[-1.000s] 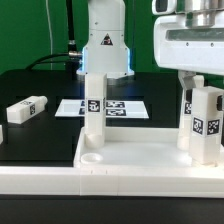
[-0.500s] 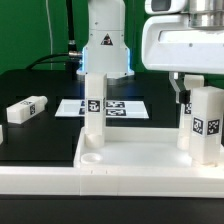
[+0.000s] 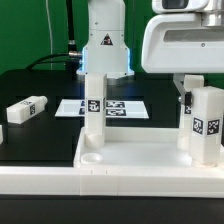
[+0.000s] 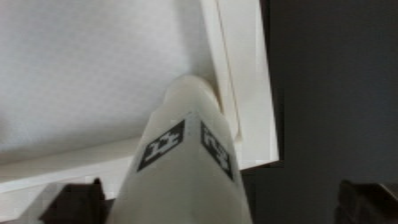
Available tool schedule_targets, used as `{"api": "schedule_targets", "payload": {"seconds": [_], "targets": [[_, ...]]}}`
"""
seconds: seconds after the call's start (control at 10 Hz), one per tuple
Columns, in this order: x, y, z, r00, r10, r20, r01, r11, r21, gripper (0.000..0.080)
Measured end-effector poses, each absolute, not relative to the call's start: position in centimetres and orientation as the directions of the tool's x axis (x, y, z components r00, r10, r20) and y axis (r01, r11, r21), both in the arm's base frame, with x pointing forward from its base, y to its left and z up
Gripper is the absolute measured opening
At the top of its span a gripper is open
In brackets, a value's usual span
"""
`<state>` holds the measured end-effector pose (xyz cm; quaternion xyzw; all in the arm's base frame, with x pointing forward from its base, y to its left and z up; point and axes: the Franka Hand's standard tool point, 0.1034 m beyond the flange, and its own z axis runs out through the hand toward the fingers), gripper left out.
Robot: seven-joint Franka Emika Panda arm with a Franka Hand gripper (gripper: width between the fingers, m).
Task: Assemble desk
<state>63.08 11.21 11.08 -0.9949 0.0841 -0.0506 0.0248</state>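
The white tabletop (image 3: 140, 160) lies tray-side up at the front of the exterior view. One tagged leg (image 3: 92, 105) stands upright in it at the left. A thinner-looking leg (image 3: 187, 120) and a larger, nearer leg (image 3: 208, 125) stand at the right. A further leg (image 3: 25, 108) lies loose on the black table at the left. My gripper (image 3: 203, 86) hangs open over the right legs, one finger (image 3: 180, 88) showing beside them. In the wrist view a leg (image 4: 178, 150) rises between the dark fingers (image 4: 75, 203), not pinched, next to the tabletop rim (image 4: 240, 80).
The marker board (image 3: 125, 106) lies flat behind the tabletop. The robot's base (image 3: 105, 45) stands at the back centre. A long white rail (image 3: 40, 178) runs along the front edge. Bare black table shows between the loose leg and the tabletop.
The jaws have spread wider off the right leg. The gripper body has shifted a little. The legs and tabletop have not moved.
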Motion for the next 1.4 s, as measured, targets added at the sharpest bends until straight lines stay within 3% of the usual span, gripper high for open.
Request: {"api": "schedule_targets", "payload": {"seconds": [0.5, 0.7, 0.8, 0.9, 1.0, 1.4], "targets": [[63.19, 10.52, 11.08, 0.980, 0.169, 0.107, 0.170, -0.985, -0.003, 0.0649], [63.19, 10.40, 11.05, 0.978, 0.180, 0.106, 0.180, -0.984, 0.001, 0.0619], [63.19, 10.38, 11.03, 0.978, 0.179, 0.106, 0.180, -0.984, 0.001, 0.0439], [63.19, 10.37, 11.02, 0.978, 0.179, 0.106, 0.180, -0.984, 0.001, 0.0439], [63.19, 10.37, 11.02, 0.978, 0.179, 0.106, 0.180, -0.984, 0.001, 0.0286], [63.18, 10.37, 11.02, 0.986, 0.128, 0.106, 0.129, -0.992, -0.006, 0.0289]]}}
